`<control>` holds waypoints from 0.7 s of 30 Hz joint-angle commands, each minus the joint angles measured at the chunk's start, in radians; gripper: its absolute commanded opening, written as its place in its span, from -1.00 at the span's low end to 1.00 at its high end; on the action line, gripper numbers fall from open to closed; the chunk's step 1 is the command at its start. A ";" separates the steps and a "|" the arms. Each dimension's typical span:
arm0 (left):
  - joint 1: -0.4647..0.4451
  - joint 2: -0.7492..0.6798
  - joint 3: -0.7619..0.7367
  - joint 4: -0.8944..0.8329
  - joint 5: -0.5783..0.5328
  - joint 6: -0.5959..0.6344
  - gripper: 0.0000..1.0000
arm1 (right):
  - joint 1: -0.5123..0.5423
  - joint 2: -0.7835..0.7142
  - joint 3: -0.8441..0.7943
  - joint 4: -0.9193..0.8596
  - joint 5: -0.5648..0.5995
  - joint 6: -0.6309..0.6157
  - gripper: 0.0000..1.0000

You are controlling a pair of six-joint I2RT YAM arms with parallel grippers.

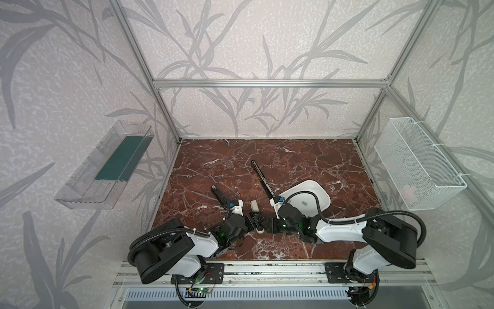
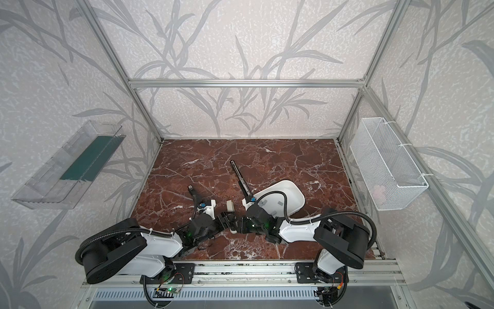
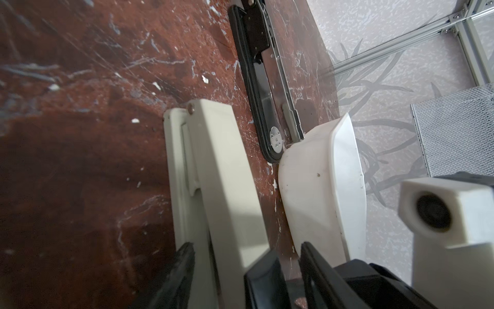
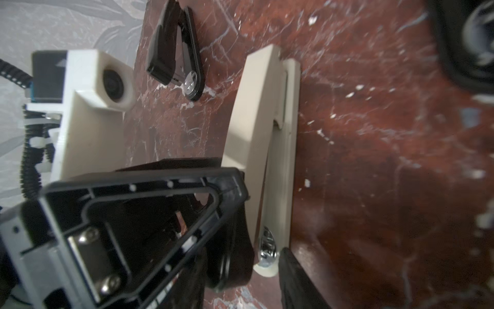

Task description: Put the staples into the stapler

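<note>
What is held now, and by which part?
The cream stapler: its near end sits inside the left gripper and right gripper; whether either grips cannot be told.

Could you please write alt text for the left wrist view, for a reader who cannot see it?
A cream stapler lies on a red marble table, its near end between the left gripper's two black fingers. Behind it, a black stapler lies opened flat, its end close to a white tray.

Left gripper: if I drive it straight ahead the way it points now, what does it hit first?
The cream stapler: it lies lengthwise between the spread fingers of the left gripper, so it likely meets that almost at once, though depth is hard to judge.
</note>
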 commanded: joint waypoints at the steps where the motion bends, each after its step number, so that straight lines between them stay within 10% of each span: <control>1: -0.003 0.015 -0.009 -0.012 -0.041 0.018 0.34 | -0.019 0.071 0.012 0.147 -0.078 0.065 -0.12; 21: 0.170 -0.547 0.000 -0.631 -0.037 0.140 0.85 | -0.020 0.194 0.031 0.319 -0.144 0.110 0.24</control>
